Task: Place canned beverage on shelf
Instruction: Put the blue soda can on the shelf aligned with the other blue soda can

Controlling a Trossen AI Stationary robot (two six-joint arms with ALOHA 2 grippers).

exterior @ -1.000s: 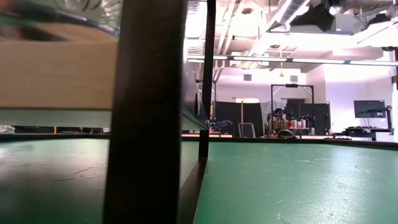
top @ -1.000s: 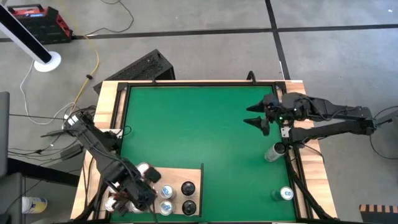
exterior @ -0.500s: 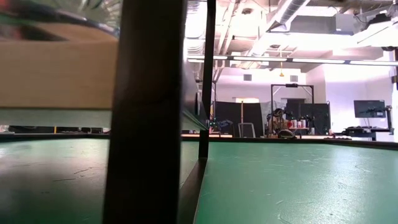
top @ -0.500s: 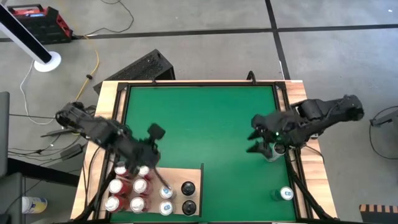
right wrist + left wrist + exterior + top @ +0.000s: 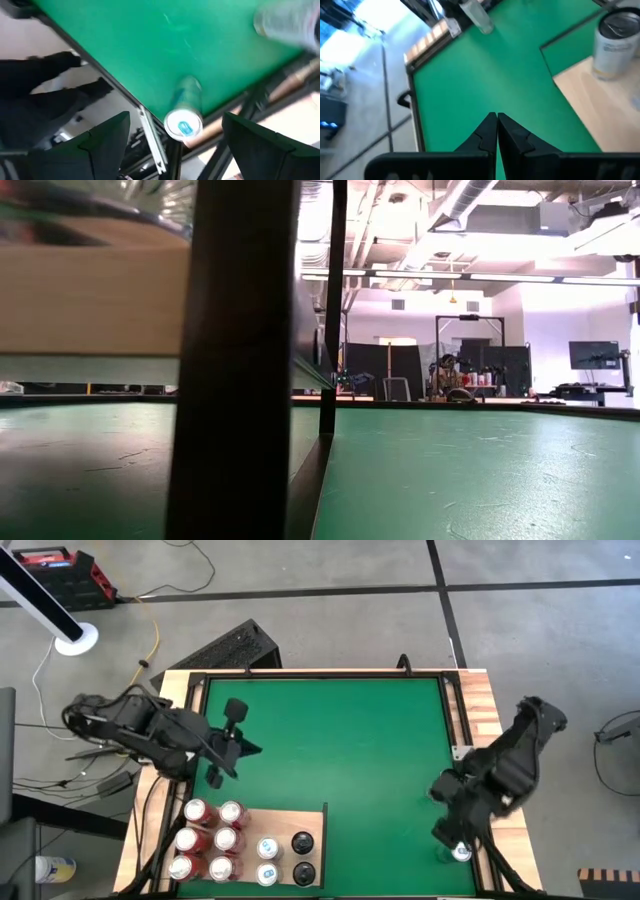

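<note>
The shelf (image 5: 290, 822), a pale wood board, lies on the green mat (image 5: 330, 740) at the near left. Several cans stand on it: red ones (image 5: 212, 838), silver-blue ones (image 5: 268, 848) and black ones (image 5: 302, 843). One silver-blue can (image 5: 460, 852) stands upright at the mat's near right corner and also shows in the right wrist view (image 5: 184, 116). My right gripper (image 5: 447, 812) is open above that can, with its fingers apart on either side (image 5: 175, 140) and touching nothing. My left gripper (image 5: 252, 747) is shut and empty above the mat, beyond the shelf (image 5: 496, 120).
A second silver can (image 5: 287, 22) shows blurred on the mat beyond the near-right one. A silver can (image 5: 615, 45) stands at the shelf's corner. A dark frame and wooden strips (image 5: 478, 690) edge the mat. In the low view a dark post (image 5: 240, 360) stands close in front.
My left gripper has risen from the cans on the shelf and gone toward the table's far edge, and the red cans now show. My right gripper has swung from the far right toward the near edge, over the can at the near right corner.
</note>
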